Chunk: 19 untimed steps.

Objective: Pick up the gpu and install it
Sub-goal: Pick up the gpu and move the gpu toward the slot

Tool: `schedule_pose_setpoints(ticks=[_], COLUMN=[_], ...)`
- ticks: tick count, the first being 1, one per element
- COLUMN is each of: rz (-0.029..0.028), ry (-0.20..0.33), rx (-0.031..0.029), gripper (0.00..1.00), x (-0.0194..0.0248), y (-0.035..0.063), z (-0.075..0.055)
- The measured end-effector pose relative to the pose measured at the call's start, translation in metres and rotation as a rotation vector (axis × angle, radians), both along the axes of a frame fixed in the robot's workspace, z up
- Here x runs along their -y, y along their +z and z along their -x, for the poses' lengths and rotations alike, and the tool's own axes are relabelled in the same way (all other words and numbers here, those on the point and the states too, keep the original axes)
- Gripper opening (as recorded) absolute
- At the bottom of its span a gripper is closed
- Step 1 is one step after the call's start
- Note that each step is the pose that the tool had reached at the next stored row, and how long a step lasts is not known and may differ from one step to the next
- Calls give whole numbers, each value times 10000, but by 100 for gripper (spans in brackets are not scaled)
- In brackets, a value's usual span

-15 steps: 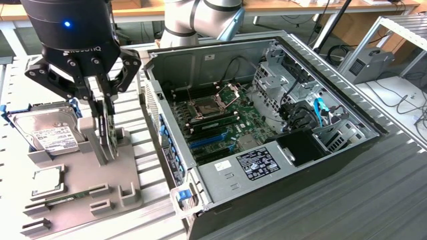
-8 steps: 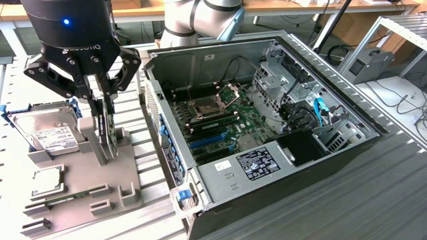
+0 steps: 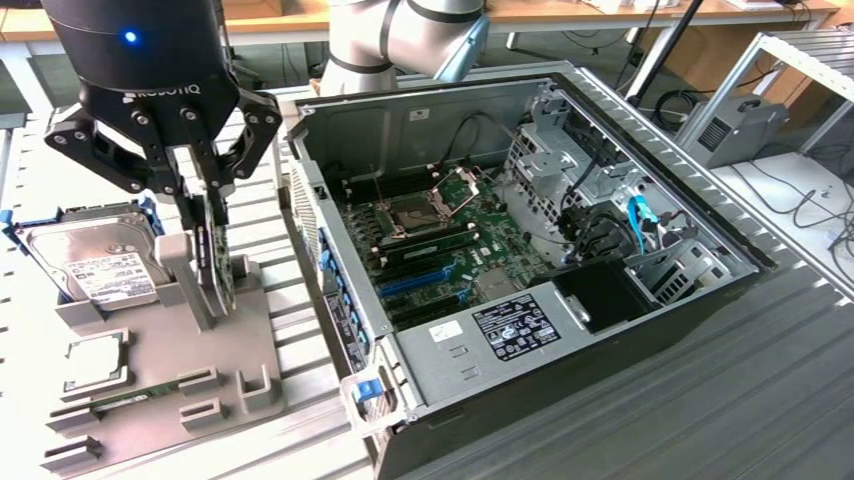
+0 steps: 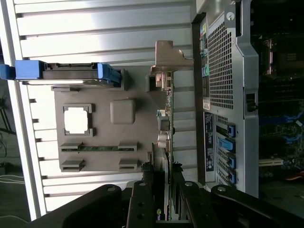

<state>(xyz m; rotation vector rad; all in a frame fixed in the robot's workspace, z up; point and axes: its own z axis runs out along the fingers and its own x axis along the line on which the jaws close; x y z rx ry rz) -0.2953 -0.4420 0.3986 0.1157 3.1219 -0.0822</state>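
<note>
**me:** Ribbed metal desk (image 3: 801, 400), open PC case (image 3: 441, 365) on it, grey parts tray (image 3: 147, 370) just beside that.

**rigwatcher:** Where's the card though?

**me:** The gpu (image 3: 216, 262) hangs on edge above the tray, straight under my gripper (image 3: 203, 205). Its long edge runs parallel to the case's near wall.

**rigwatcher:** Got hold of it?

**me:** Yep, my gripper's mostly closed, pinching both faces of the board. I'd say it's lifted out of the slot.
</note>
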Motion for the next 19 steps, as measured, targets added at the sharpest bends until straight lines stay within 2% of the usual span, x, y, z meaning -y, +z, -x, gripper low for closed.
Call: schedule_pose_setpoints(ticks=[19], rz=[0], ry=[0], rx=[0], gripper=[26], x=[0], y=[58], z=[0])
